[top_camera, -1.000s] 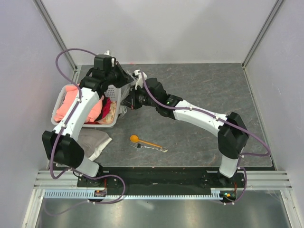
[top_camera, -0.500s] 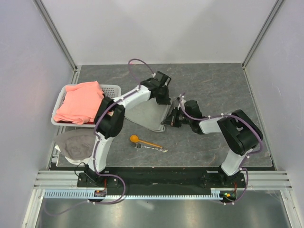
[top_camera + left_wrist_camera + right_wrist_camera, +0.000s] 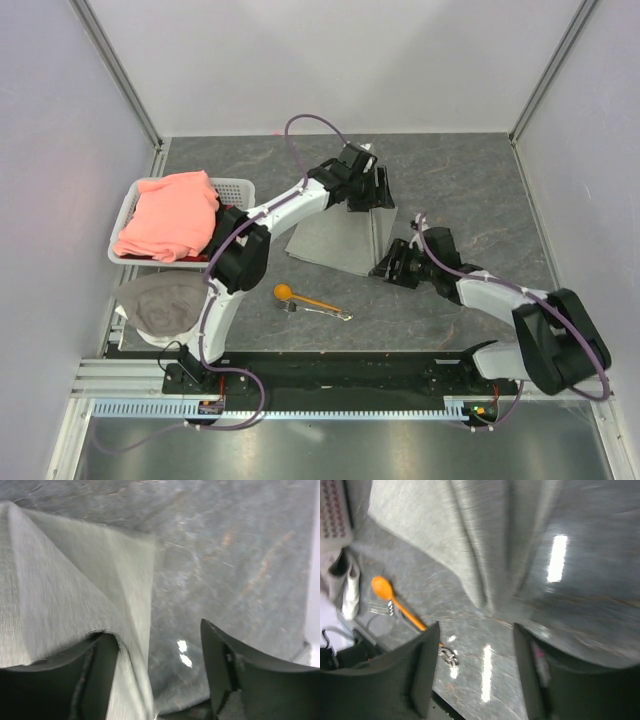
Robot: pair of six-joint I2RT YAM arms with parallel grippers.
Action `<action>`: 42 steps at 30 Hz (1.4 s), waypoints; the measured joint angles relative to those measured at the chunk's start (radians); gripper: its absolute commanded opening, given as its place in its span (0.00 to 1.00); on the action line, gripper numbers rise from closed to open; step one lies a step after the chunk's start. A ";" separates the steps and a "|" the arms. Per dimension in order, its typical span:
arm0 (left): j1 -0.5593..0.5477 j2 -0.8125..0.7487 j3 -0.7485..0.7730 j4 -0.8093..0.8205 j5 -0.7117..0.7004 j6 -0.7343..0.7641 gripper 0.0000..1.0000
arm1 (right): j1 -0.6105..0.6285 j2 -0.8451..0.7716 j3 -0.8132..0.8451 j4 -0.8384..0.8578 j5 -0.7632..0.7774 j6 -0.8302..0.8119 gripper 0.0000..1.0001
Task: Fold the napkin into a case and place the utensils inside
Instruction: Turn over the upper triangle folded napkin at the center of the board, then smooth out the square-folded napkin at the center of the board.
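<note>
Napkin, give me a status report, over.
Both open: left claw, right claw. Grey napkin lies creased, not yet folded. Orange spoon and fork clear of it, nearside.

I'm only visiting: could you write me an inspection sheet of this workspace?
Surface: dark grey stone-patterned tabletop.
Job's things: plain light grey cloth napkin spread out, not yet folded; small orange plastic spoon and slim silvery metal fork lie together, apart from it.
Clutter: white plastic basket holding salmon-pink cloth; whitish-grey rag beside it.
Grippers: left gripper open at the napkin's far corner; right gripper open at its near right corner.
Cables: purple cables loop along both arms.
Surroundings: pale walls, metal frame posts.
</note>
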 measured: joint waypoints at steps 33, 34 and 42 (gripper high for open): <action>-0.121 -0.261 -0.522 0.210 0.125 0.084 0.28 | -0.299 0.556 0.622 -0.199 -0.007 -0.168 0.50; -0.117 -0.246 -0.522 0.216 0.126 0.082 0.27 | -0.299 0.571 0.637 -0.197 -0.012 -0.167 0.49; -0.112 -0.184 -0.532 0.266 0.138 0.059 0.19 | -0.299 0.659 0.722 -0.166 -0.020 -0.163 0.22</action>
